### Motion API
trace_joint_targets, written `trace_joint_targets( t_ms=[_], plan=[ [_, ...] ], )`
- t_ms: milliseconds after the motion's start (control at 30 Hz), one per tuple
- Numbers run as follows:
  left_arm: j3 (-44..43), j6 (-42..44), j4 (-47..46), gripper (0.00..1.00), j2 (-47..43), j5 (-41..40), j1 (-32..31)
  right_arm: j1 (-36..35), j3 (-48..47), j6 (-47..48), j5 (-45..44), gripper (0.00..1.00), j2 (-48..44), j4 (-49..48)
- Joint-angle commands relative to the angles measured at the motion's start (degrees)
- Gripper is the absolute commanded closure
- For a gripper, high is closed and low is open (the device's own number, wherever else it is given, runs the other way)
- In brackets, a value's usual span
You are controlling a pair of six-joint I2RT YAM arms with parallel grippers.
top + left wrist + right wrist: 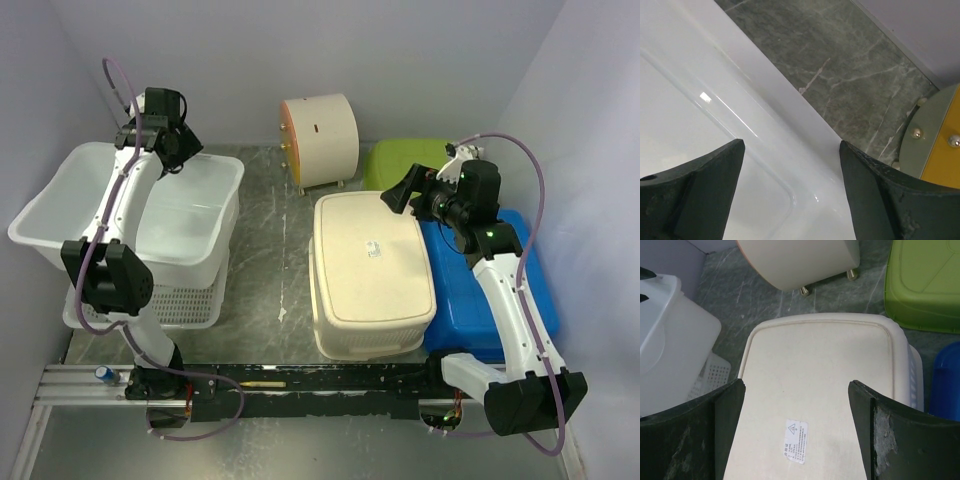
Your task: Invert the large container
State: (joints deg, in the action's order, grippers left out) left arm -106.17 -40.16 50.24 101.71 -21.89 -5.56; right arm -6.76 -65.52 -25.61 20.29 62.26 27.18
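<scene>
Because the cream container (820, 365) beneath the right tool (796, 385) shows its labelled base upward, it seems already inverted; both tools gape empty, the left tool (792, 145) over the white tub (690, 100).

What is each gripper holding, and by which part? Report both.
Nothing is held. Left gripper: jaws open above the white tub. Right gripper: jaws open above the cream container.

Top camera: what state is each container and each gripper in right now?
white tub: open side up, atop the mesh basket
cream bin: bottom up, label showing
round stool: lying on its side
left gripper: open, over the tub's rim
right gripper: open, above the cream bin
</scene>
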Motion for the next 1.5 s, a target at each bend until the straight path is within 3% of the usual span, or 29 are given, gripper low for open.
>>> trace_joint_targets(
  t_ms=[0,300,667,867,1133,1300,1467],
  plan=[
    [1.75,-1.39,-0.87,0.17,1.10,-2.01,0.99,-0.23,0.63,0.52,1.16,0.14,-0.27,-1.29],
    [8.47,-0.27,-3.58,0.07,-7.87,2.58,0.99,-0.23,1.52,0.33,1.46,0.14,-0.97,-1.28],
    [33.91,-2.21,-3.11,0.07,-28.52,11.43,-0.68,-0.19,3.63,-0.43,1.64,0.14,-0.84,-2.96],
    [43.08,-2.49,1.24,0.08,-38.13,14.69,-2.55,-0.13,4.15,-1.37,2.10,0.14,-0.79,-3.95],
    [43.17,-2.05,10.91,0.07,-46.26,13.03,-2.87,-0.19,5.24,-2.52,2.64,0.15,-1.01,-4.63],
    [35.13,0.74,14.80,0.06,-44.49,10.10,-2.85,-0.13,5.60,-2.52,2.49,0.15,-1.35,-4.69],
    [29.18,1.27,10.59,0.05,-41.86,7.81,-2.87,-0.18,5.85,-2.61,2.60,0.15,-1.63,-4.76]
  ],
)
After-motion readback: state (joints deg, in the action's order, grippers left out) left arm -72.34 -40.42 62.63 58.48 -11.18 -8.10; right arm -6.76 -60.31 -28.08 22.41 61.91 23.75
